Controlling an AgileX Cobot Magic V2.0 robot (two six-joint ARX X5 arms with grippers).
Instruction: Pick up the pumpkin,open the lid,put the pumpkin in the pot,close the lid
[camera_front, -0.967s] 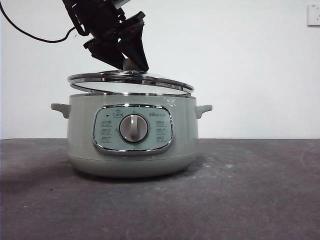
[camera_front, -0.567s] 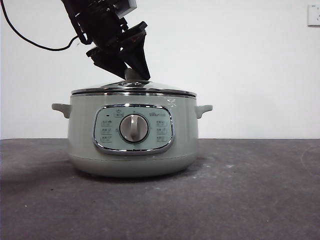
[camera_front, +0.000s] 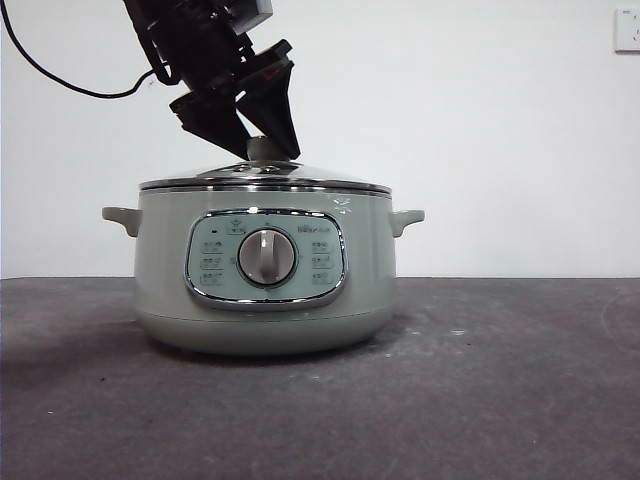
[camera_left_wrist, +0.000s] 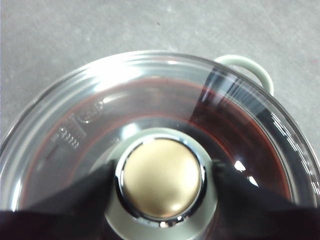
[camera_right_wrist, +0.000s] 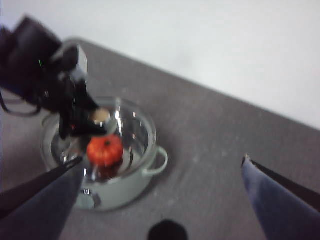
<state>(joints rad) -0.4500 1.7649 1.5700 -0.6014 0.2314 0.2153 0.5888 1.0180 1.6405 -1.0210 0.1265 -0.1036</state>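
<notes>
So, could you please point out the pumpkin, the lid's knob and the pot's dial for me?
pumpkin (camera_right_wrist: 105, 149): right wrist view, its orange body, seen through the lid.
lid's knob (camera_left_wrist: 161, 177): left wrist view, its metal top.
pot's dial (camera_front: 267, 257): front view, its centre.

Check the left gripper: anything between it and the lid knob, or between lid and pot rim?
Nothing visible. The left gripper has a jaw on each side of the lid knob with no object between. In the front view the lid sits level on the pot, no gap showing. The pumpkin shows inside, under the glass.

lid (camera_front: 265, 180) blocks pot (camera_front: 265, 300) mouth, left claw (camera_front: 258, 140) above
</notes>
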